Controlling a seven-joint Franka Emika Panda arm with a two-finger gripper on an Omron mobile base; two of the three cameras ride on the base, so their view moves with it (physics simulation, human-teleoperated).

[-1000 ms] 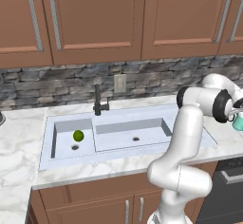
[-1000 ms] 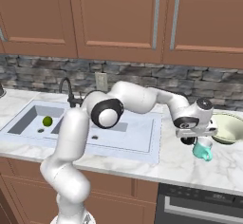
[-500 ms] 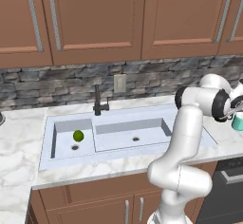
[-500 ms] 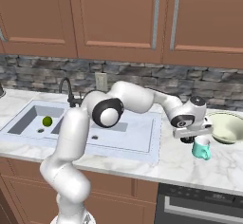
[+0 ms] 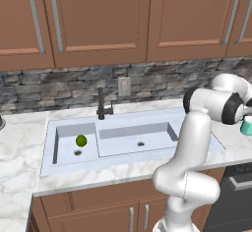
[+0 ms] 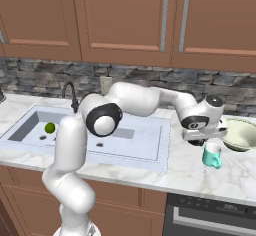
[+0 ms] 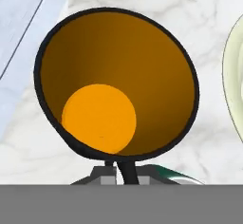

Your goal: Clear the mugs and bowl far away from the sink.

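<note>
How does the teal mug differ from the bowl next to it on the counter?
The teal mug is narrow and tall-sided with a handle; the bowl is wide, shallow and has no handle. The mug is saturated teal; the bowl is pale greenish-white. In the right base view the mug stands nearer the counter's front edge, while the bowl sits farther back toward the wall. Both stand upright on the marble counter, right of the sink.

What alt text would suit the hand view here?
A black mug with an orange inside is seen at a slant from above, close to the camera, against a white marbled counter. The pale rim of the bowl curves in at the right edge, and a corner of the blue-grey sink shows at upper left.
</note>
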